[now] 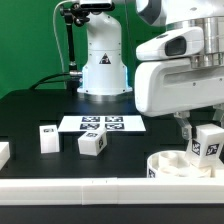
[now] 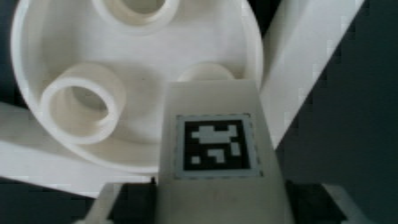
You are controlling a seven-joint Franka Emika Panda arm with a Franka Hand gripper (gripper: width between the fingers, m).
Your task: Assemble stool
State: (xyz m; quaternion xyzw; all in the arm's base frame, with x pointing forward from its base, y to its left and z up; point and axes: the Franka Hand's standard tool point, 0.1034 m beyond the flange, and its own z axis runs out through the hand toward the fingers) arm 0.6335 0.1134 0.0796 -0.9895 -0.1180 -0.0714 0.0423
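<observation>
Seat (image 1: 168, 166) is sitting at the desk's (image 1: 40, 108) front, on the exterior view's right. It's looking like a smooth white plastic drum with round sockets. Tool (image 1: 204, 136) is pinching a tagged block leg (image 1: 208, 147) right by the seat, can't tell if they're touching. Second leg (image 1: 92, 143) and third leg (image 1: 47, 137) are lying loose

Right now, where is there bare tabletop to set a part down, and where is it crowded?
Free: the table between the nearest loose leg and the seat; also beside the robot base. Crowded: over the seat, where the gripper holds another leg.
</observation>
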